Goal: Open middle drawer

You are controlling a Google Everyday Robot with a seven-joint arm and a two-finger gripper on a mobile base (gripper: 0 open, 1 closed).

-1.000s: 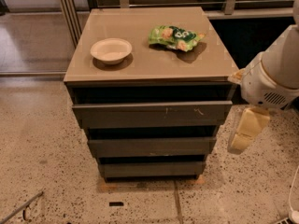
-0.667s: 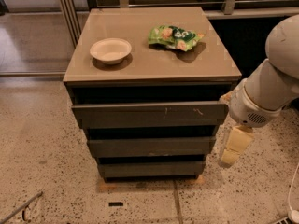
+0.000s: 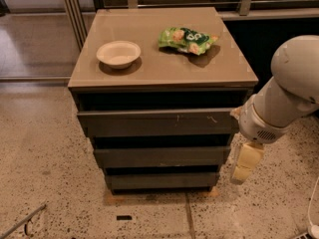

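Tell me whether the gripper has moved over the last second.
Yes. The gripper has dropped and shifted left, closing on the right edge of the cabinet; it now hangs level with the middle drawer, just right of it.

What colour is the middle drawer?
The middle drawer is plain dark grey-brown, camera view; the gripper hangs beside its right end.

The gripper hangs at four o'clock beside the desk, its arm cut off by the right edge. The inside of the middle drawer is hidden; print on the bag is unreadable.
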